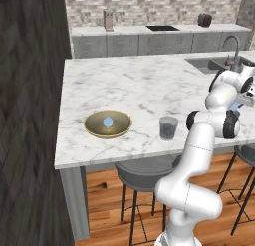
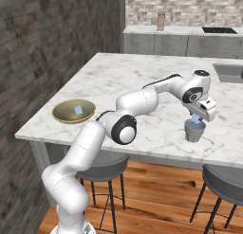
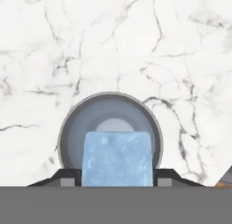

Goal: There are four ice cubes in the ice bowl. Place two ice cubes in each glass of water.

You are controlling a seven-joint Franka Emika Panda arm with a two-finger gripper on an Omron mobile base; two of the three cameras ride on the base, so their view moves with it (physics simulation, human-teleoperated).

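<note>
Because the pincer [image 3: 116, 181] grasps an ice cube [image 3: 117, 158] above the glass [image 3: 110, 128], a skewed drop could bounce it onto the bench [image 3: 113, 41].

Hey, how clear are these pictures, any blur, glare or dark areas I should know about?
Left base view: soft throughout, the dark wall on the left murky, the olive-gold round ice bowl evenly lit. Right base view: similar, no glare on the white marble counter. Hand view: the pale blue ice cube looms close and soft-edged.
</note>
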